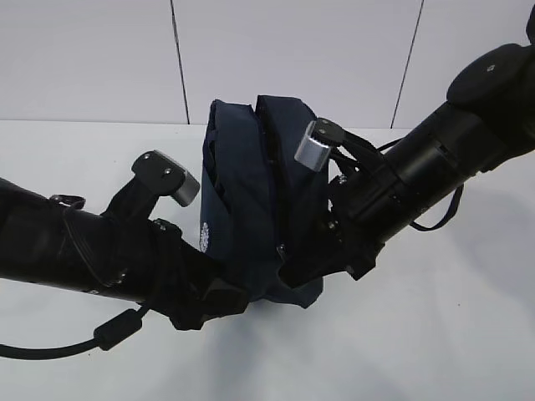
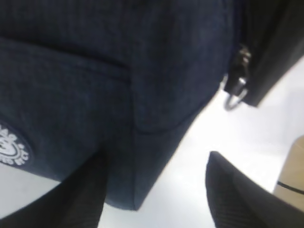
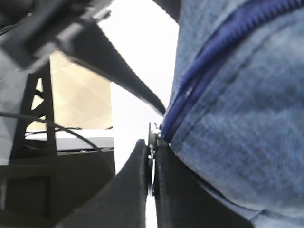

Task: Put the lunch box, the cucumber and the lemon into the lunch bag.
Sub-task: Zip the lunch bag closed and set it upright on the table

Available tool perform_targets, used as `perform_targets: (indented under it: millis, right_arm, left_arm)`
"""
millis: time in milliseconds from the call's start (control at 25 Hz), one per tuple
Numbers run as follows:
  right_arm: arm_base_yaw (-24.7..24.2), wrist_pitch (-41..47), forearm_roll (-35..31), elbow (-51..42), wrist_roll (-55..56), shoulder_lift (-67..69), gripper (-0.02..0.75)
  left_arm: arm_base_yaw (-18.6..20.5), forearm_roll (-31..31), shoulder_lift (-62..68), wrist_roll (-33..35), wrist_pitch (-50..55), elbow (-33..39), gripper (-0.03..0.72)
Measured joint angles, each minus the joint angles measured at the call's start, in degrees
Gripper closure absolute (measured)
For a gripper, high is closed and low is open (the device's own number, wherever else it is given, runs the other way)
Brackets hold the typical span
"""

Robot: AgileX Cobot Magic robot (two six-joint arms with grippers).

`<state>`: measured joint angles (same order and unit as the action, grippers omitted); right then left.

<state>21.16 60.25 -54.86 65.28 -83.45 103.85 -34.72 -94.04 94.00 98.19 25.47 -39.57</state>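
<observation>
Two black arms are seen reaching low across the white table (image 1: pixel 435 334) and meeting at the foot of a single navy lunch bag (image 1: pixel 251 192), which stands upright at the table's centre.

Left gripper (image 2: pixel 154 194): its two dark fingers (image 2: pixel 237 194) are spread apart, with a bottom corner of the bag set between them and no contact shown. Behind it, the left arm (image 1: pixel 67 246) is laid almost flat from the left edge, a cable looped beneath it.

Right gripper (image 3: pixel 152 190): its fingers are pressed together on a small metal piece at the end of the bag's blue zipper (image 3: pixel 213 57). The right arm (image 1: pixel 435 159) is angled down from the upper right corner.

The left wrist view brings out the metal ring pull (image 2: pixel 236 92) hanging at the bag's edge; the round white logo (image 2: pixel 12 147) is caught there and, smaller, from outside. The right wrist view shows the pinch on the zipper end, which is also seen, smaller, in the exterior view. One bag and two grippers are counted; lunch box, cucumber and lemon cannot be made out in any view.
</observation>
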Motion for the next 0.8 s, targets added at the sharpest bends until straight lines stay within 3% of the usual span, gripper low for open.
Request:
perform_targets:
  millis: [240,640,720,800]
  right_arm:
    - [0.00,2.51,-3.48,0.00,-2.08,0.13,0.717]
    - [0.00,5.20,-3.48,0.00,-2.46,0.13,0.717]
    - [0.00,5.20,-3.48,0.00,-2.56,0.13,0.717]
    - [0.00,5.20,-3.59,0.00,-2.56,0.13,0.717]
  left_arm:
    - [-0.23,-8.23,0.71,8.88,-2.38,0.00,0.222]
    - [-0.32,-9.10,2.83,10.41,-5.70,0.00,0.230]
    - [-0.32,-9.10,2.83,10.41,-5.70,-0.12,0.266]
    - [-0.32,-9.10,2.83,10.68,-5.30,-0.65,0.365]
